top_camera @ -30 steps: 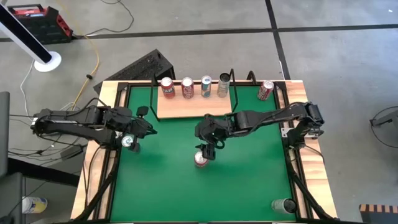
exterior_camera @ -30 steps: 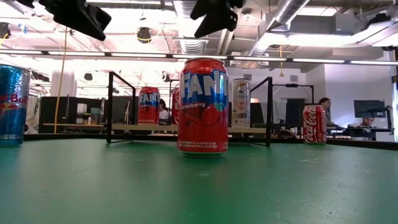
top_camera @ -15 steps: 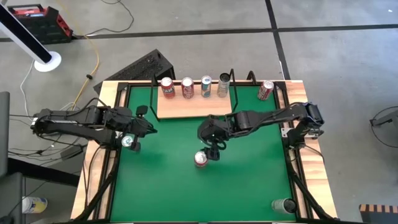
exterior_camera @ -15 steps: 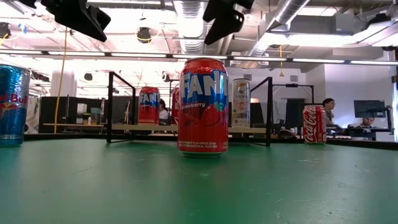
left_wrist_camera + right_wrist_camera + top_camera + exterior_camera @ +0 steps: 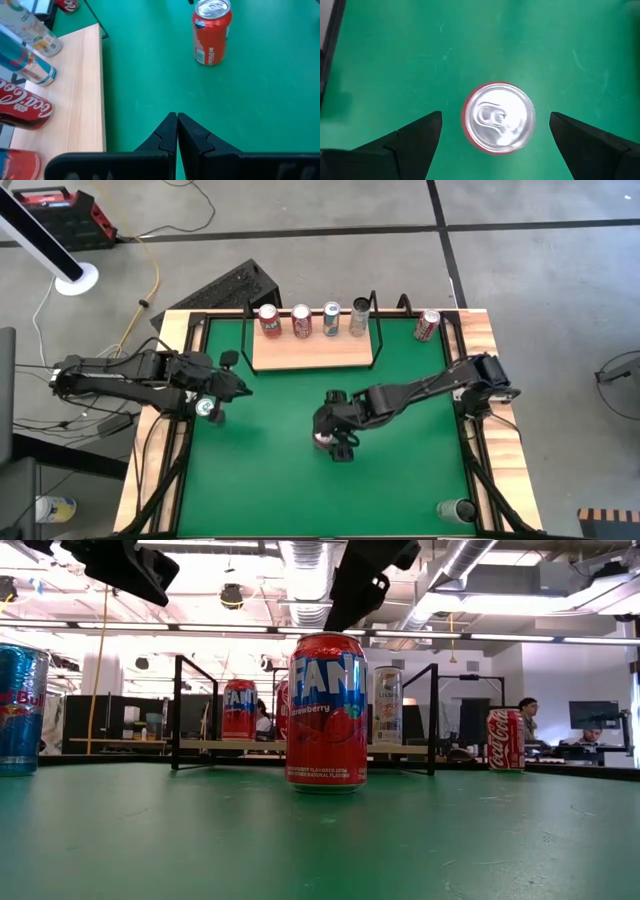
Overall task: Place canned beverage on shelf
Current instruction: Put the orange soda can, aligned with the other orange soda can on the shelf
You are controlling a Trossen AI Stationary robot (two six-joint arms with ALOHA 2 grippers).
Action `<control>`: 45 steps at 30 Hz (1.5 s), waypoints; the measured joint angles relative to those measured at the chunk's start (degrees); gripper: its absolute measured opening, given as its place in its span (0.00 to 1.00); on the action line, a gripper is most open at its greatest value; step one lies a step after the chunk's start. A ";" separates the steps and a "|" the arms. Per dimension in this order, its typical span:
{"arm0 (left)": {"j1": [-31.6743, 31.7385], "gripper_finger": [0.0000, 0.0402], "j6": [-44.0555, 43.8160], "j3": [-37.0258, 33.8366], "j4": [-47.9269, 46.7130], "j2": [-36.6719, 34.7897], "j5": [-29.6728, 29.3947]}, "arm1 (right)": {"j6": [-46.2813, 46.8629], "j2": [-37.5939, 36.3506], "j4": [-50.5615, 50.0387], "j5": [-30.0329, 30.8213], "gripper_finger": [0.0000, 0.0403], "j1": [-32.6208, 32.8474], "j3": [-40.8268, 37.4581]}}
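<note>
Fanta can [image 5: 326,712] stands upright mid-counter, at six o'clock from the shelf [image 5: 312,350], which holds four cans. A fifth can [image 5: 427,325] stands at the shelf's three o'clock. Right gripper [image 5: 495,134] hangs directly above the Fanta, fingers wide. Left gripper [image 5: 177,131], fingers pressed together, waits near the counter's [image 5: 400,480] nine o'clock edge, seemingly above a blue can [image 5: 20,708].

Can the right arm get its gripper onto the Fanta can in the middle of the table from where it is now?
Probably yes. The right gripper hangs open directly above the upright Fanta can, one finger each side, with only bare green table around the can.
</note>
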 joint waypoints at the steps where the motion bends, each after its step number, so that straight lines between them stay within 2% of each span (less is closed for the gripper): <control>1: -0.02 0.00 0.32 0.00 -0.17 0.00 0.30 | 0.20 0.43 0.32 0.59 0.98 0.36 -0.02; 9: -0.02 0.00 2.99 0.00 -1.28 0.00 2.88 | 3.20 0.74 0.28 9.70 0.98 1.91 -0.02; 13: -0.01 0.00 3.38 0.00 -1.86 0.00 2.90 | 4.98 0.72 0.28 7.42 0.98 1.53 -0.02; 26: -0.02 0.00 3.40 0.00 -2.78 0.00 3.00 | 5.10 6.55 1.56 7.51 0.98 2.13 -0.04; 34: -0.02 0.00 3.05 0.00 -2.76 0.00 2.95 | 5.47 6.28 -0.13 7.32 0.98 1.16 0.00; 38: -0.02 0.00 2.90 0.00 -2.75 0.00 2.92 | 5.50 6.05 -0.06 6.66 0.94 0.64 0.00; 45: -0.02 0.00 2.86 0.00 -2.74 0.00 2.66 | 5.54 6.03 -0.16 4.50 0.80 -0.43 0.00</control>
